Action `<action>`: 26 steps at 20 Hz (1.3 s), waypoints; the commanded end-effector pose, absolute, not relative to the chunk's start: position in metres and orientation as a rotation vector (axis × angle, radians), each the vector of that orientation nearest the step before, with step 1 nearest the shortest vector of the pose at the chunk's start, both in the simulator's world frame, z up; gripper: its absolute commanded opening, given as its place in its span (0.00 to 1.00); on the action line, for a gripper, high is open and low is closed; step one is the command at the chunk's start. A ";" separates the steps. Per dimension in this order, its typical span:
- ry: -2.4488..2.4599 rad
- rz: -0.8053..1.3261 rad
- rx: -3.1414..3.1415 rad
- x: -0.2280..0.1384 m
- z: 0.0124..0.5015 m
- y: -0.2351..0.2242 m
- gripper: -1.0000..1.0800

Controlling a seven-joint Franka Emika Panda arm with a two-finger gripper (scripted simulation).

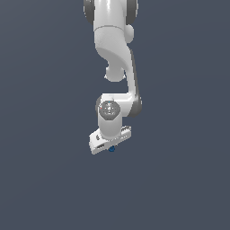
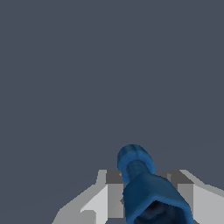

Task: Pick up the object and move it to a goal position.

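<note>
Blue object (image 2: 151, 192) at the lower centre of the wrist view, pinched between the white claw (image 2: 144, 188) fingers (image 2: 109, 197); plain grey-blue surface (image 1: 45, 179) lies all around, bare of features.

Flat even light, low-resolution, jagged edges.

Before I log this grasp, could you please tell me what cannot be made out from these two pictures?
- The small dark-blue knobby object: a mere speck in the exterior view, under the white gripper.
- Its near end: cut off by the wrist view's edge.
- The grey fingers: partly covered by the object, so actual contact is unclear.
- The fingers in the exterior view: hidden behind the gripper body.
- Any goal marker: none shows in either view.
</note>
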State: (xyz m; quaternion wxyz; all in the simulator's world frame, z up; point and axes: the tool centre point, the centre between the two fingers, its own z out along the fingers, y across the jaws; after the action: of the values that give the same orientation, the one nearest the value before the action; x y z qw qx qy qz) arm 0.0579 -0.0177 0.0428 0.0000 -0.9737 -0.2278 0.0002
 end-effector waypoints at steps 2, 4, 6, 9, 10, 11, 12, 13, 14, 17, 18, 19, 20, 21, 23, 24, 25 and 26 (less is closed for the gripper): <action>-0.716 0.000 -3.059 0.058 0.043 -0.018 0.00; -0.716 0.000 -3.059 0.058 0.043 -0.018 0.00; -0.716 0.000 -3.059 0.058 0.043 -0.018 0.00; -0.716 0.000 -3.059 0.058 0.045 -0.016 0.00; -0.716 0.000 -3.059 0.058 0.048 -0.014 0.00; -0.716 0.000 -3.059 0.058 0.050 -0.013 0.00; -0.716 0.000 -3.059 0.057 0.053 -0.010 0.00; -0.716 0.000 -3.059 0.057 0.057 -0.008 0.00; -0.716 0.000 -3.059 0.057 0.062 -0.005 0.00; -0.716 0.000 -3.059 0.056 0.080 0.007 0.00; -0.716 0.001 -3.060 0.055 0.087 0.012 0.00; -0.716 0.001 -3.060 0.055 0.095 0.018 0.00; -0.716 0.001 -3.060 0.055 0.103 0.023 0.00; -0.716 0.001 -3.060 0.054 0.112 0.030 0.00; -0.716 0.001 -3.060 0.053 0.132 0.043 0.00; -0.716 0.001 -3.060 0.053 0.142 0.050 0.00; -0.716 0.001 -3.060 0.052 0.152 0.057 0.00; -0.716 0.001 -3.060 0.052 0.163 0.064 0.00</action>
State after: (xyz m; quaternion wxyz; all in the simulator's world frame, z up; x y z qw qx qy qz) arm 0.0527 0.0530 0.1466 -0.0003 -0.9737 -0.2277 0.0004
